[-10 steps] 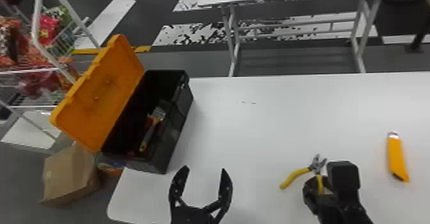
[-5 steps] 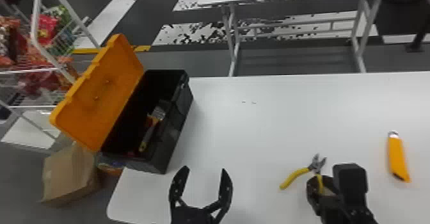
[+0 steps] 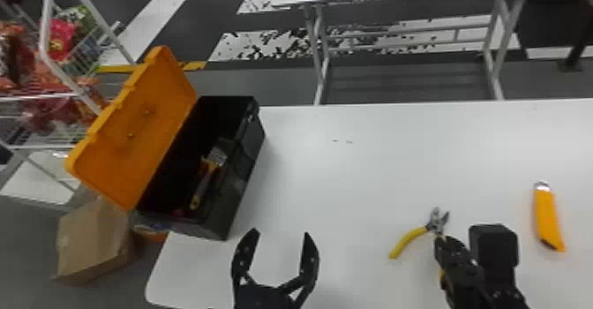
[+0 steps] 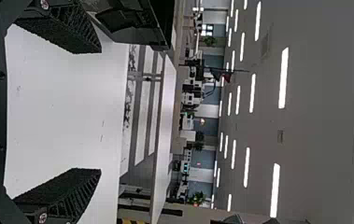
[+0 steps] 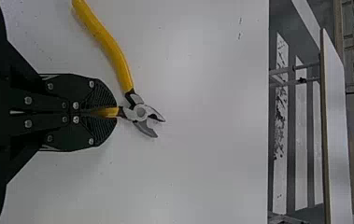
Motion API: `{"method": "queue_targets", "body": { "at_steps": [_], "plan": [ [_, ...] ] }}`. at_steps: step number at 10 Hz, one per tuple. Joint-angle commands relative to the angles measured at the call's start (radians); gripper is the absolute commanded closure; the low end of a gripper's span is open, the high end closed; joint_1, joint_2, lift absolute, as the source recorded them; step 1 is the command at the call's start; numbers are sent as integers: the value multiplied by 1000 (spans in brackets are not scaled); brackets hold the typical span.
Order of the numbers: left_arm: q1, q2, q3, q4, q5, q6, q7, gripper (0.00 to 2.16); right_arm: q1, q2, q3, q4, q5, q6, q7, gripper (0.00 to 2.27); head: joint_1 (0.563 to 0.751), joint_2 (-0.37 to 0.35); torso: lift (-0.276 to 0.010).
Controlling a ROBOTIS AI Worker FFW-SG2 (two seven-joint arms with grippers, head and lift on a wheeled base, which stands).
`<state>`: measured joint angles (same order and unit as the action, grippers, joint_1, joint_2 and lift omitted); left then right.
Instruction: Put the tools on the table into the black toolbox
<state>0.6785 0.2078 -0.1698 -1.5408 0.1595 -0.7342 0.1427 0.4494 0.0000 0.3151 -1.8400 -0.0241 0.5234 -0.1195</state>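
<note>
Right gripper has just closed on the pliers | left gripper wide | likely ready to lift toward black toolbox

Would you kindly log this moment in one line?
right gripper: shut on pliers | left gripper: open | yellow knife: on table | toolbox: open

- The left tool comes in from the head view's bottom edge, near the middle, pointing forward.
- Its two black fingers stand wide apart, with ridged inner faces.
- The right tool comes in from the bottom edge farther right, slanting forward and leftward.
- Its fingers are drawn together in a pinching grip.
</note>
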Motion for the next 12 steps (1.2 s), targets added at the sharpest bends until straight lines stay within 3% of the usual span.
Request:
{"method": "queue_targets", "body": {
  "at_steps": [1, 6, 8, 11, 12],
  "plan": [
    [3, 1, 1, -4, 0, 0, 0, 80, 9, 1, -2, -22, 0, -6, 0, 2219, 695, 289, -75],
    [7, 1, 6, -62, -2, 43, -18, 80, 77, 1, 9, -99, 78, -101, 6, 2219, 695, 277, -75],
    [1, 1, 27, -113, 15, 98, -71, 80, 107, 1, 12, -104, 116, -199, 30, 2219, 695, 265, -75],
    [-8, -1, 96, -232, 118, 283, -215, 80, 155, -11, 21, -105, 210, -432, 46, 2219, 695, 265, -75],
    [-8, -1, 107, -269, 137, 313, -233, 80, 164, -31, 22, -113, 211, -463, 49, 2219, 695, 267, -75]
  ]
}}
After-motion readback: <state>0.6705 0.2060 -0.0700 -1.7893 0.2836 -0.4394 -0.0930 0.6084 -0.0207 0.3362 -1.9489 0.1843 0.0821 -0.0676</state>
